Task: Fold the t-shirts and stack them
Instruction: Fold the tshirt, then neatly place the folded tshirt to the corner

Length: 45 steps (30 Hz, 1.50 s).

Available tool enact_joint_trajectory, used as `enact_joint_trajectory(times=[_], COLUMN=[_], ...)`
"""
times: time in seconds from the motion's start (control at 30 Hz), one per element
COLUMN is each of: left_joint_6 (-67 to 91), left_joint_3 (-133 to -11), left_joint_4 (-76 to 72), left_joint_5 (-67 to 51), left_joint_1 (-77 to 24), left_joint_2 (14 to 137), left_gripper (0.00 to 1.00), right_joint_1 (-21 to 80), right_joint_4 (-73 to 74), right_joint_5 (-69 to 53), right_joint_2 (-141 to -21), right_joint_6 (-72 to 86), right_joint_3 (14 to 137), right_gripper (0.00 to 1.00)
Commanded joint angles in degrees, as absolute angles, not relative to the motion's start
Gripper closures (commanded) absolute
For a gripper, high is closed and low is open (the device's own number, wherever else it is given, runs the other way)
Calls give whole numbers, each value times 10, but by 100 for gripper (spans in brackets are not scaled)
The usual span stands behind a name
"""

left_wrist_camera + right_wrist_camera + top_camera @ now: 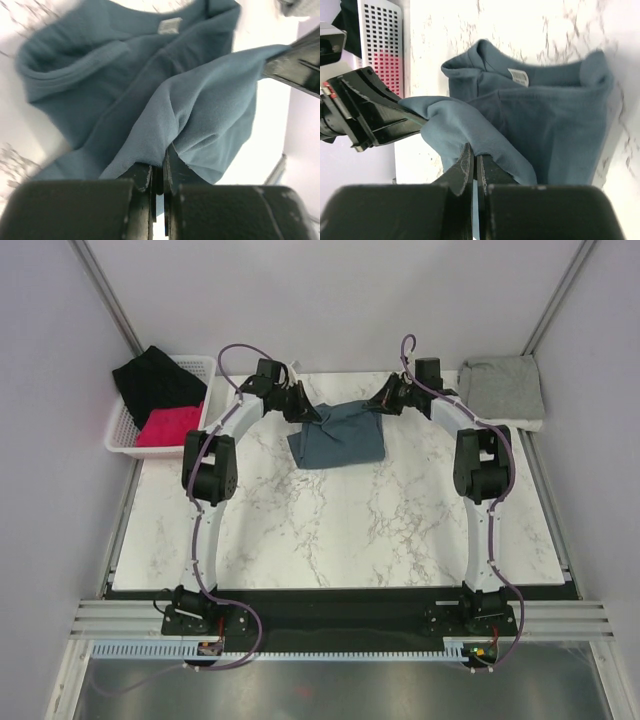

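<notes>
My arms are bolted at 6 o'clock, and both reach across the marble table (340,530) toward 12. My left gripper (300,406) sits at about 11 o'clock of the table and my right gripper (386,398) at about 1. They face each other across the blue tee (340,437).

Each gripper is pinched tight on that tee. In my left wrist view the two fingers (141,174) press together with only a thin seam between them, and a fold of blue cloth rises out of that seam. My right wrist view shows the same thing: the jaws are closed hard on a ridge of the cloth, with no gap to speak of.

The strip of cloth between the two grips is lifted off the marble and runs from one gripper to the other. The rest of the tee hangs from it and lies fairly smooth on the table at 12 o'clock, close to the far edge. Its collar is turned up toward my wrist cameras, and the small white label (170,26) shows inside it.

Farther out, at about 2 o'clock, the grey tee (502,388) lies folded flat at the far right corner, well apart from the blue one. At 10 o'clock a white basket (120,447) stands just beside the table's left edge. It holds a black cloth (155,380) toward the back and a pink cloth (168,426) in front of it.
</notes>
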<state>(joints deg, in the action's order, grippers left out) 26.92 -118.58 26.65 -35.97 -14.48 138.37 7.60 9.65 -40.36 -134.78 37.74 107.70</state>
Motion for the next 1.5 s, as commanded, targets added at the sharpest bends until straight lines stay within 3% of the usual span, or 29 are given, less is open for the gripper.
enact_joint_trajectory(times=[0.0,0.07,0.1,0.13,0.17,0.2,0.27,0.33,0.8,1.47], left_joint_6=[229,218,214,204,198,183,171,168,243,236], left_joint_3=[-1237,-1247,-1255,-1259,-1264,-1272,-1281,-1282,-1127,-1122], left_joint_4=[231,229,224,222,221,220,220,224,231,230], left_joint_5=[-312,-296,-280,-275,-266,-262,-257,-250,-406,-382], left_joint_1=[-142,-142,-143,-143,-144,-146,-149,-151,-178,-194], left_joint_2=[1400,1406,1410,1411,1411,1408,1401,1381,1291,1371], left_gripper=[98,98,91,74,52,24,13,11,15,16], right_joint_1=[73,73,73,72,73,73,72,70,13,8], right_joint_4=[54,51,50,46,46,46,46,46,59,38], right_joint_5=[-392,-381,-379,-376,-367,-363,-364,-370,-451,-499], right_joint_2=[-1360,-1367,-1370,-1372,-1370,-1368,-1356,-1342,-1284,-1398], right_joint_6=[371,367,366,362,357,352,340,333,327,344], right_joint_3=[1135,1152,1157,1158,1158,1157,1156,1146,969,1004], right_gripper=[100,100,100,99,78,67,48,41,39,36])
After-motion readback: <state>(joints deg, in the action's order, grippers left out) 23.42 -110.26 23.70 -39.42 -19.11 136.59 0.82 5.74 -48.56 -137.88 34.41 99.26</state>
